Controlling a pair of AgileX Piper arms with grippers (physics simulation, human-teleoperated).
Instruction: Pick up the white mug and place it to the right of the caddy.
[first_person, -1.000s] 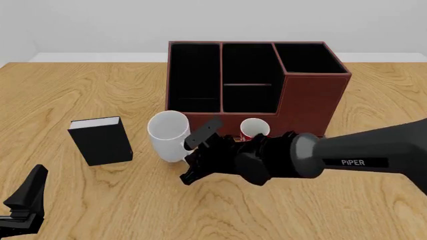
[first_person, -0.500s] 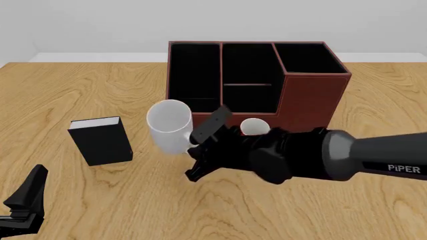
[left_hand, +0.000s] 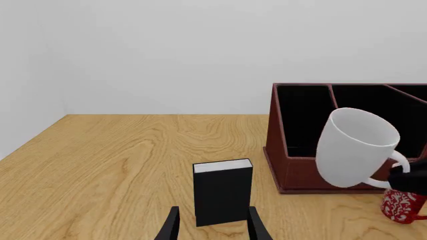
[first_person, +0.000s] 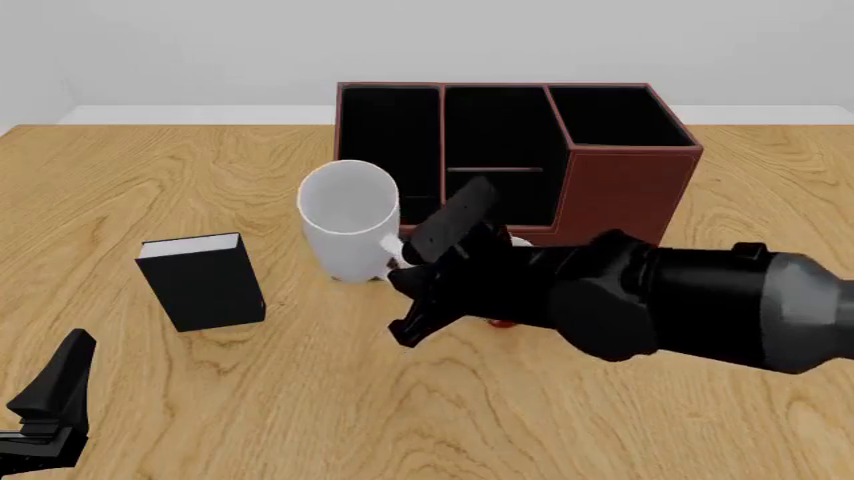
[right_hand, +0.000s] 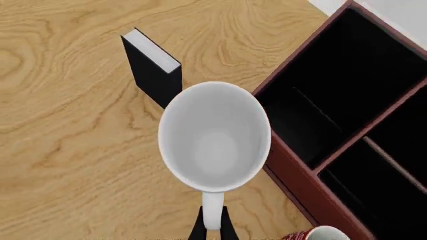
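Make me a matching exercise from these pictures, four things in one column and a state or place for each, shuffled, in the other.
Things:
1. white mug
2. red mug
3. black book
4. caddy

States:
A. standing upright on the table, left of the mugs in the front view
B. held by its handle in the right gripper, off the table
C. biggest thing, with black-lined compartments
D. on the table in front of the caddy, mostly hidden by the right arm

Pairs: 1-B, 2-D, 3-A, 4-C

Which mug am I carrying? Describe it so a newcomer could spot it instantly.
Find the reddish-brown caddy at the table's far middle. Just in front of its left compartment, the white mug hangs tilted above the wood, its handle pinched by the right pincer. It is plain glossy white; the smaller red mug bears white patterning.
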